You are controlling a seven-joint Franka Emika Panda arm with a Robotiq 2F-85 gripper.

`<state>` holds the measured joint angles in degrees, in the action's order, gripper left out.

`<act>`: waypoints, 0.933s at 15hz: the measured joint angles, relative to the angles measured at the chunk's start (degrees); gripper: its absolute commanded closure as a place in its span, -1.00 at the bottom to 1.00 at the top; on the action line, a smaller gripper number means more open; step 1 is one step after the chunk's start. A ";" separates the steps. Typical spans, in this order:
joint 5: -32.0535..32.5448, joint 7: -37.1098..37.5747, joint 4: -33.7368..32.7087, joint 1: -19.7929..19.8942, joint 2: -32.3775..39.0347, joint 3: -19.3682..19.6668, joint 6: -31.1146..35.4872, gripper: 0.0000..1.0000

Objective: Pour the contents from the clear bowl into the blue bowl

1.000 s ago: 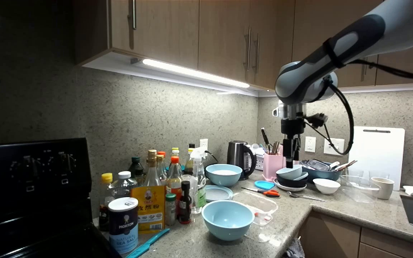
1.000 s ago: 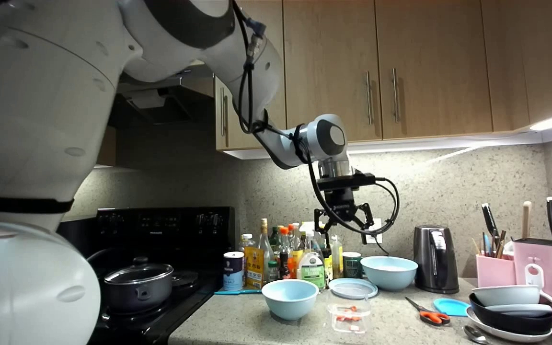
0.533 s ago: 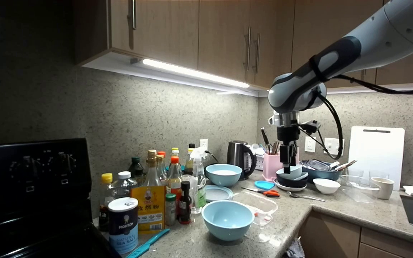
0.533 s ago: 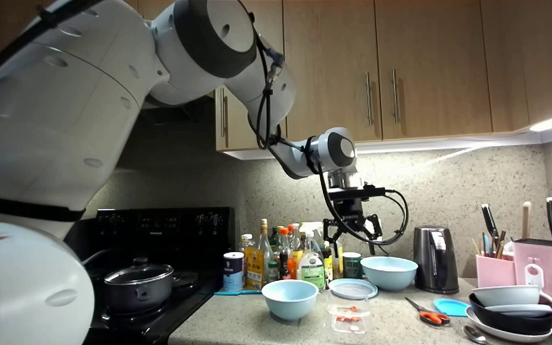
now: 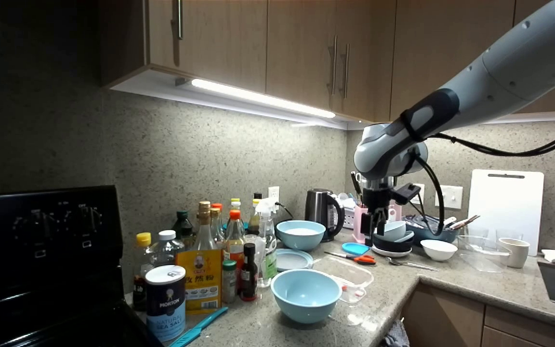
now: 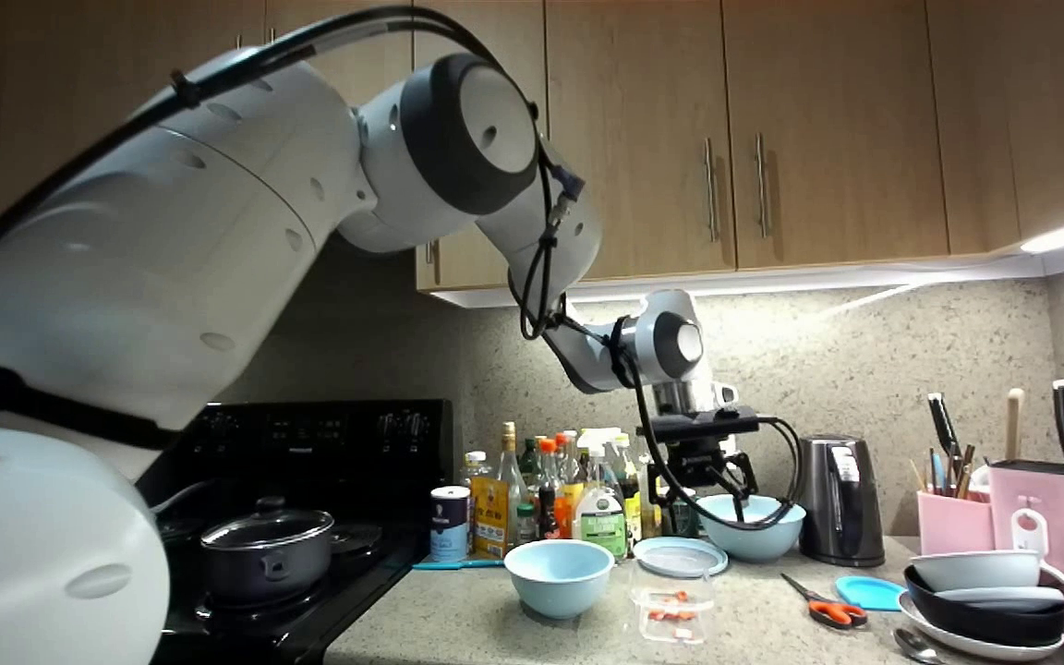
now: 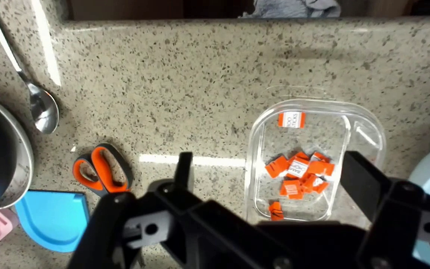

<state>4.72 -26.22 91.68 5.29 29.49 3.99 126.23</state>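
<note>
Gripper (image 7: 267, 160), one: fingers (image 7: 183, 170) spread well apart, above the counter (image 7: 200, 93); exact height hard to judge. Clear bowl (image 7: 317, 136), one: see-through, oblong with rounded corners, set on the counter, holding orange-and-white pieces (image 7: 298, 167). Blue bowl (image 6: 560, 588), one: upright, between the clear bowl and the stove (image 6: 375, 471). Second light-blue bowl (image 6: 758, 545), one: just beside the kettle (image 6: 841, 508).

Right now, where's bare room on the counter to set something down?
Bare countertop lies between the orange-handled scissors and clear container, and between the stove, turquoise knife and nearer light-blue bowl. Crowded: the dish stack, and the bottles behind that bowl.
</note>
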 measured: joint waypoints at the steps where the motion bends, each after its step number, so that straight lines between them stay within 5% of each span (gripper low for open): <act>1: 0.30 0.67 -1.61 0.14 2.29 0.06 0.84 -1.00; 14: 1.32 3.51 -11.57 0.50 14.20 -2.40 1.11 -1.00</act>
<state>6.04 -22.70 80.11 5.79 43.69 1.59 127.34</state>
